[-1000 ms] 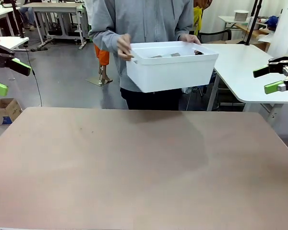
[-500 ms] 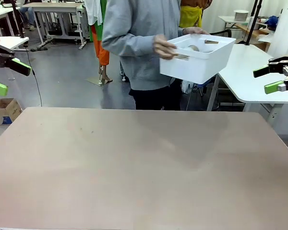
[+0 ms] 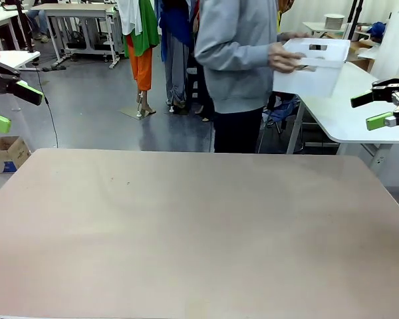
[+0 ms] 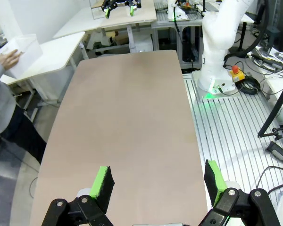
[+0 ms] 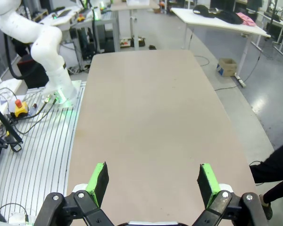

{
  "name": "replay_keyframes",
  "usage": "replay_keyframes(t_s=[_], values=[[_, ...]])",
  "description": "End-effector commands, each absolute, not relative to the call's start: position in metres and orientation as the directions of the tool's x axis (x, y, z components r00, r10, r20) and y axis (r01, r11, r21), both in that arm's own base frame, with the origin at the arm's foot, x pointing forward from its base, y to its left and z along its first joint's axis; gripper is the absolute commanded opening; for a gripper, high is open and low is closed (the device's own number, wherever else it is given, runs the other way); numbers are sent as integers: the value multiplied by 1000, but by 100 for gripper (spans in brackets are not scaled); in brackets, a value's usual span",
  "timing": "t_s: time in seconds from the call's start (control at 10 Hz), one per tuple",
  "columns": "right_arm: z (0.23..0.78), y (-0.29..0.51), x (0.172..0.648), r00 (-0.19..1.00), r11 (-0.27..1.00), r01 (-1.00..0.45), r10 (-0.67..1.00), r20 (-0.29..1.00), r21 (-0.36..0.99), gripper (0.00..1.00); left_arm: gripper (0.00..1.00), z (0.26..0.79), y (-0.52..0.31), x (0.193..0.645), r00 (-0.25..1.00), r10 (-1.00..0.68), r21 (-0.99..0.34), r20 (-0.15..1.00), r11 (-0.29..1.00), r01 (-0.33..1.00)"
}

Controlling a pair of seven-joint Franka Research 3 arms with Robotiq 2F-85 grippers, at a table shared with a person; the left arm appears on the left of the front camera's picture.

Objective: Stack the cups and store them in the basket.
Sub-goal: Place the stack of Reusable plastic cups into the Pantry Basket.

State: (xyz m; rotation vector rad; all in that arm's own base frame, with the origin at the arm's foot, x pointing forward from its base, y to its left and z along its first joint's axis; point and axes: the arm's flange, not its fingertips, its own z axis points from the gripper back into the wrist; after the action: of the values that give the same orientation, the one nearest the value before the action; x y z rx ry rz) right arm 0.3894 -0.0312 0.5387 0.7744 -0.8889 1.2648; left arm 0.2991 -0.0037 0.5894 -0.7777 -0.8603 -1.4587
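Two grippers hang raised at the table's side edges, each with its green-padded fingers spread wide and nothing between them. Left gripper (image 3: 5, 105), seen from the front, sits far from the basket (image 3: 314, 66); right gripper (image 3: 380, 109) is the nearer one, its fingertips aimed toward the middle, with the basket above and beyond them. A person behind the table (image 3: 199, 232) carries the basket off the surface, one hand (image 3: 284, 58) gripping its near rim. Its long axis runs roughly front to back, tilted slightly, opening upward. Cups inside cannot be made out. Left wrist view: fingers (image 4: 103, 182) parted over bare tabletop, basket (image 4: 24, 55) well ahead. Right wrist view: fingers (image 5: 98, 181) likewise parted.
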Motion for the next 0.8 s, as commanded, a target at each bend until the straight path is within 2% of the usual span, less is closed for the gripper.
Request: replay_keyframes(t_s=[0.0,0.7], values=[[542,-29,390,72,152,-988,433,899,6,100,100,593,-5,298,-68,-490,68,869,-17,998],[542,-29,390,72,152,-988,433,899,6,100,100,593,-5,298,-68,-490,68,869,-17,998]])
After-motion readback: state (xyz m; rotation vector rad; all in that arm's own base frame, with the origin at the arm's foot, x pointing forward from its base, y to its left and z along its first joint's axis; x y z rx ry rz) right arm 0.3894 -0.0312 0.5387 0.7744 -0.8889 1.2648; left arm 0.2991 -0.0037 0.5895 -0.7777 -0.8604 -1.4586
